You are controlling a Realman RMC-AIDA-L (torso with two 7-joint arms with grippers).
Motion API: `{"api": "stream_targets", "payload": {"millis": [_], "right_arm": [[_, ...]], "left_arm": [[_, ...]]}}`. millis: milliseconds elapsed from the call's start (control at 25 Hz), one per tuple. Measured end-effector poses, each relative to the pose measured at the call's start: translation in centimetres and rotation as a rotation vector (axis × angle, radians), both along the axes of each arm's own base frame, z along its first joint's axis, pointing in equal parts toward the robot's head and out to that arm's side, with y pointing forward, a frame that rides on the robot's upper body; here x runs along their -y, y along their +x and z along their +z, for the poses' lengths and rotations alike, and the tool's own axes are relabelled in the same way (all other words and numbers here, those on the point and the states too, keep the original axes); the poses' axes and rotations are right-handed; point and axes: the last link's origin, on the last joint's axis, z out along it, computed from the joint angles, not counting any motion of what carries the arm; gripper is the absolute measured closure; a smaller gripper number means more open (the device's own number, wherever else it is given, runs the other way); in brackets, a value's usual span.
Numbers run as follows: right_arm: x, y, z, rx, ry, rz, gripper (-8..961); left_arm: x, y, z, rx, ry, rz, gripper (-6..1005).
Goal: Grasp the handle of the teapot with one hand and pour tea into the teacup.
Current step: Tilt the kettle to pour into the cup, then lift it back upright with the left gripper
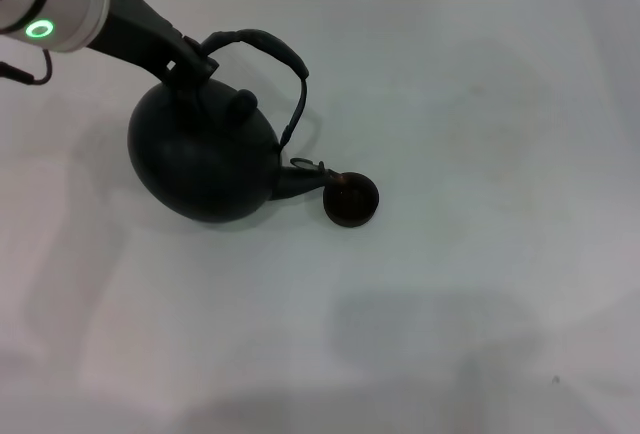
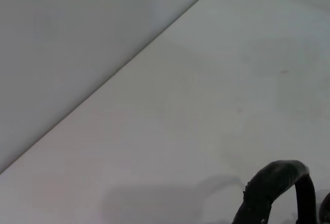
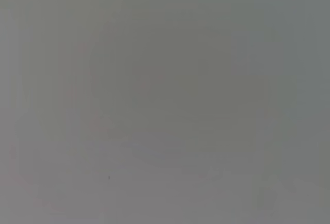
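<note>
The large matte-black teapot (image 1: 200, 164) is left of centre on the white table, tilted, with its short spout (image 1: 297, 180) reaching the rim of the small dark brown teacup (image 1: 351, 199). Its arched handle (image 1: 272, 46) rises over the knobbed lid. My left gripper (image 1: 192, 66) comes in from the upper left and is shut on the left end of the handle. A dark curved piece of the handle shows in the left wrist view (image 2: 278, 182). My right gripper is out of view.
The white table (image 1: 480, 104) stretches bare around the teapot and cup. A soft shadow (image 1: 420, 324) lies on it at the front. The left wrist view shows the table's edge against a grey wall (image 2: 77, 38). The right wrist view shows only grey.
</note>
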Motion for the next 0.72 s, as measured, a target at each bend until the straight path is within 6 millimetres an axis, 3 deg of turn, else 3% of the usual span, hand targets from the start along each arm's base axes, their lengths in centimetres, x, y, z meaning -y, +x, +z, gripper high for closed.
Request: {"api": "stream_targets", "payload": {"millis": [720], "right_arm": [[-0.71,-0.20,-0.01,0.017,-0.003,-0.012,125]], "left_arm": [[-0.31,-0.16,-0.20,-0.009,0.004,0.009,813]]}}
